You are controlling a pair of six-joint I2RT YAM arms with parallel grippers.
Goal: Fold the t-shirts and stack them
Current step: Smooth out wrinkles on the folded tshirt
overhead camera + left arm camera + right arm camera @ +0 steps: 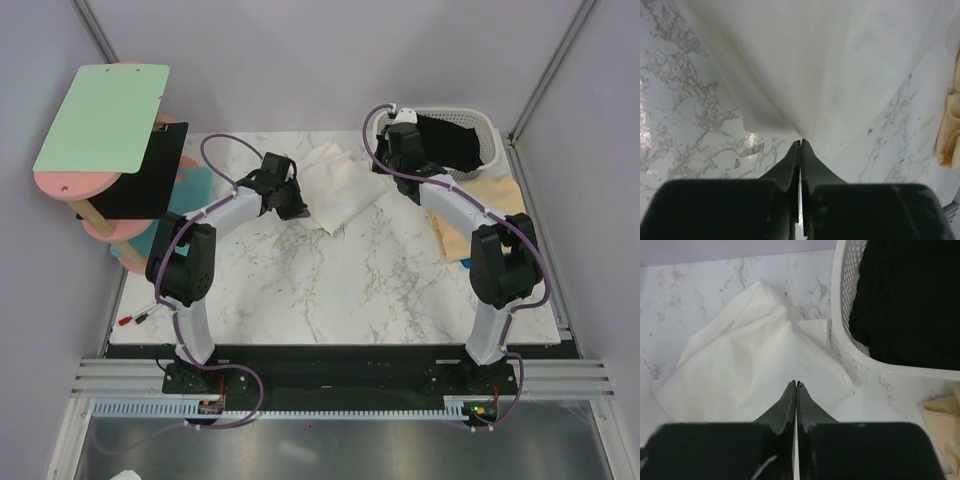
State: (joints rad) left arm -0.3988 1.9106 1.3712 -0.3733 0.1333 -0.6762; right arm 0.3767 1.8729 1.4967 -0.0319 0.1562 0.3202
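The white t-shirt [335,185] lies bunched at the back middle of the marble table; no print shows. My left gripper [302,209] is shut above its left edge, and the cloth lies below the tips in the left wrist view [800,141]. My right gripper [384,165] is shut, its tips [796,383] above the shirt [755,360] near its right side beside the basket. The black t-shirt [450,145] lies in the white lattice basket [490,130]. The tan t-shirt [495,195] lies crumpled on the right of the table.
A stand with a green board [105,115] and pink shelves [65,185] rises at the left edge. Markers with red and black caps lie at the front left corner. The basket wall [845,315] is close to the right of my right gripper.
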